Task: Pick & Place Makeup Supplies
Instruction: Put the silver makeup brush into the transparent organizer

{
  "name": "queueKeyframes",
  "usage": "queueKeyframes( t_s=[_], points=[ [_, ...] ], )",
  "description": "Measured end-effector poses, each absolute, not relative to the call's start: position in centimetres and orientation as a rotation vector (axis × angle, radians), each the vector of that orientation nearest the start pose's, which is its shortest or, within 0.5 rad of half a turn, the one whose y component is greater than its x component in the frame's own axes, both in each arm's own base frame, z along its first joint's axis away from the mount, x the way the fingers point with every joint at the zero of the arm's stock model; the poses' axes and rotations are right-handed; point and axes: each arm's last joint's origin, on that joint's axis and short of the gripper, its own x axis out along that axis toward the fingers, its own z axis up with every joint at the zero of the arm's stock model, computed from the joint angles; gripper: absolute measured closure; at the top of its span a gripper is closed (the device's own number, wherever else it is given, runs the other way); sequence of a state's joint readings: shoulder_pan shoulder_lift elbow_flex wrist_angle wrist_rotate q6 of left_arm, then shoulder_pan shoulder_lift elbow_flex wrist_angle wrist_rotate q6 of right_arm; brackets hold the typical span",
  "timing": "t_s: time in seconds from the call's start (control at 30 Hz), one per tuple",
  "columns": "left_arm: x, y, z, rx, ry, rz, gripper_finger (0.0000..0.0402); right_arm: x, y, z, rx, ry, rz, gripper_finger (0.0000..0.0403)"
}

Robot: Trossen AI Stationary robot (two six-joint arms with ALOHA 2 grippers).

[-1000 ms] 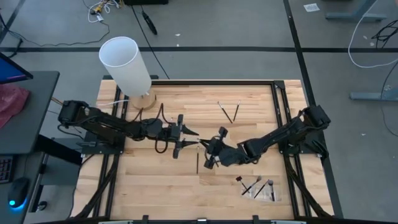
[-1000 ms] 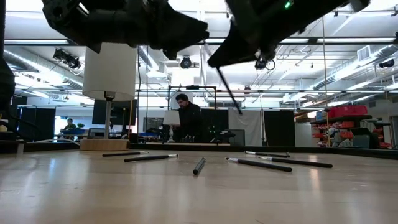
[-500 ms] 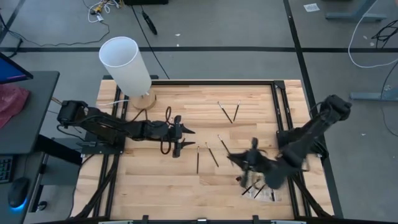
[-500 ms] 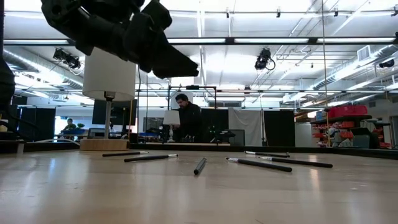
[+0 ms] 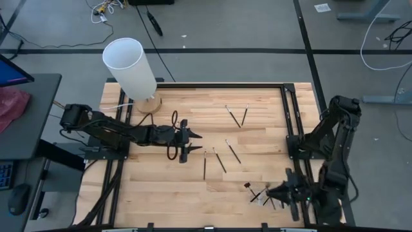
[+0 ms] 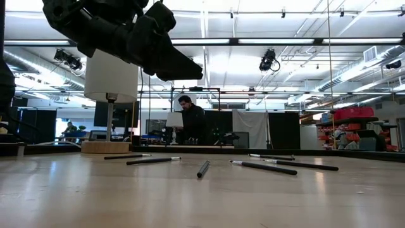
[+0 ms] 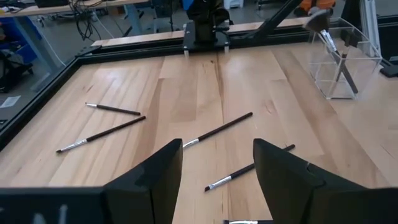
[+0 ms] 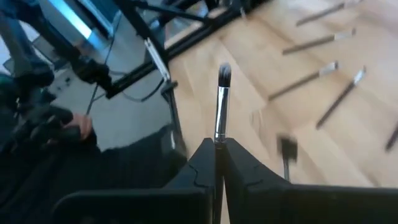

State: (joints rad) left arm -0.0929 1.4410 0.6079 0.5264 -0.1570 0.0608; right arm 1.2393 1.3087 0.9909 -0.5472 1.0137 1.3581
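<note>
Left gripper [image 7: 217, 177] fingers spread above wooden table [image 7: 186, 87]; five brushes [image 7: 217, 130] scattered ahead; clear acrylic holder [image 7: 348, 65] with brushes at far corner.

Wooden table [image 5: 167, 187], loose brushes and a container on top

Light butcher-block top framed by black rails. Two brushes in a V are seen near the far edge; three more [image 5: 217, 160] lie apart around the middle. A clear holder [image 7: 344, 65] with brushes standing in it is set near the front right corner. A white cylinder [image 5: 131, 67] on a wooden base is placed at the far left corner.
</note>
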Motion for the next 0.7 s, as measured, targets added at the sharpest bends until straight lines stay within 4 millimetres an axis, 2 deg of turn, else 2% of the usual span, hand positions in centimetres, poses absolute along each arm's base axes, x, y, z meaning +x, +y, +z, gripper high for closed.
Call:
queueKeyframes(
  t_s=[0.13,0.4,0.53,0.7],
  points=[
    [28.6,-2.2,19.5,0.100,0.306,0.054,0.0202,8.8,23.4,26.1,0.581,0.476,-0.116,0.0397],
    [28.6,-2.2,19.5,0.101,0.306,0.055,0.0202,6.5,23.5,21.9,0.630,0.657,-0.353,0.0397],
    [28.6,-2.2,19.6,0.100,0.301,0.055,0.0202,6.3,24.3,20.4,0.626,0.648,-0.387,0.0397],
    [28.6,-2.2,19.7,0.099,0.293,0.055,0.0202,6.6,24.6,19.4,0.588,0.647,-0.412,0.0398]
  ],
)
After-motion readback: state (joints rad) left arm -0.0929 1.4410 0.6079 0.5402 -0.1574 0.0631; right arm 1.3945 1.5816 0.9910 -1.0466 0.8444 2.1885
